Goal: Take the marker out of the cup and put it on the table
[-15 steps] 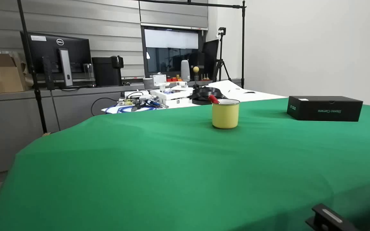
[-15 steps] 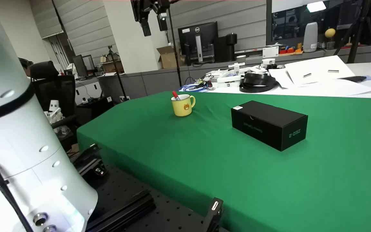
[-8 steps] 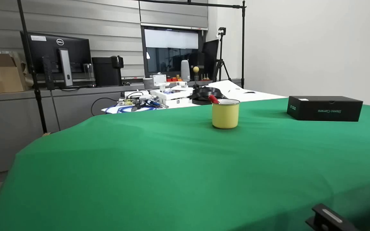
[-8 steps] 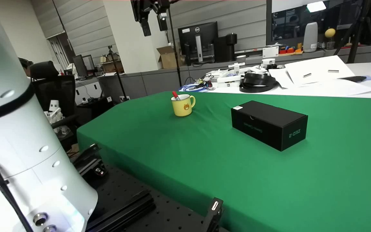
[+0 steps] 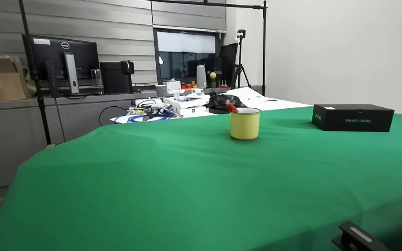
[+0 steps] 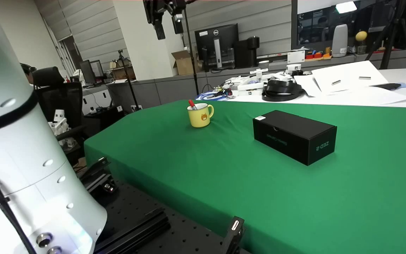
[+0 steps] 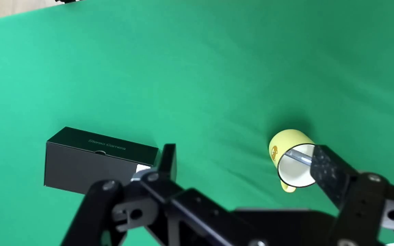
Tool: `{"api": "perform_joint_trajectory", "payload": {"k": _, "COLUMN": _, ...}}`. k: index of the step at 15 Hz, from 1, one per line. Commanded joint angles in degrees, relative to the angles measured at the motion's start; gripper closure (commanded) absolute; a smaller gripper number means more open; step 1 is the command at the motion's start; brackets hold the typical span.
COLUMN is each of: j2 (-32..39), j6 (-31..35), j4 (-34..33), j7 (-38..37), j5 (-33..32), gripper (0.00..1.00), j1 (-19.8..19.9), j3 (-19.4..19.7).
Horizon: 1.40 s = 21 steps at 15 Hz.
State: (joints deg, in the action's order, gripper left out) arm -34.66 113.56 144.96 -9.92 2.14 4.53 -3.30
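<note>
As I look on, the gripper hangs higher than the cup, its fingers spread wide. The marker leans inside the cup, red end protruding above the rim. The cup stands upright on the green table; the black box rests well apart from the cup.

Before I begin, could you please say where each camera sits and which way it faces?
In an exterior view: beside the arm, looking across the table at the box; arm and gripper show.
In an exterior view: low, looking across at the cup; no arm or gripper shows.
Wrist view: on the arm, looking down at cup and box; gripper along the bottom.
Both exterior views share the cup, marker and box.
</note>
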Motion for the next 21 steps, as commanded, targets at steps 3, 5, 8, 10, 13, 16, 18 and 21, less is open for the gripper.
{"api": "perform_joint_trajectory", "payload": {"k": 3, "j2": 0.0, "j6": -0.1, "j4": -0.1, "j7": -0.3, "j5": -0.4, "gripper": 0.0, "j1": -0.6, "j3": 0.6}}
{"api": "perform_joint_trajectory", "payload": {"k": 5, "j2": 0.6, "j6": 0.3, "j4": -0.4, "j7": 0.0, "j5": -0.5, "gripper": 0.0, "j1": -0.7, "j3": 0.6}}
{"api": "perform_joint_trajectory", "payload": {"k": 8, "j2": 4.2, "j6": 1.7, "j4": -2.3, "j7": 3.6, "j5": -1.8, "gripper": 0.0, "j1": -1.5, "j3": 0.3}}
{"api": "perform_joint_trajectory", "payload": {"k": 10, "j2": 7.3, "j6": 3.0, "j4": -3.6, "j7": 6.9, "j5": -4.3, "gripper": 0.0, "j1": -2.1, "j3": -0.1}}
{"api": "perform_joint_trajectory", "payload": {"k": 13, "j2": 13.1, "j6": 5.5, "j4": -6.3, "j7": 11.9, "j5": -9.7, "gripper": 0.0, "j1": -3.3, "j3": -0.6}}
{"api": "perform_joint_trajectory", "payload": {"k": 16, "j2": 21.0, "j6": 5.7, "j4": -11.2, "j7": 15.7, "j5": -15.0, "gripper": 0.0, "j1": -4.6, "j3": -1.4}}
{"api": "perform_joint_trajectory", "payload": {"k": 18, "j2": 26.5, "j6": 5.8, "j4": -15.3, "j7": 18.5, "j5": -18.3, "gripper": 0.0, "j1": -5.6, "j3": -1.8}}
{"api": "perform_joint_trajectory", "payload": {"k": 21, "j2": 33.5, "j6": 5.5, "j4": -21.2, "j7": 24.2, "j5": -21.6, "gripper": 0.0, "j1": -7.3, "j3": -2.2}}
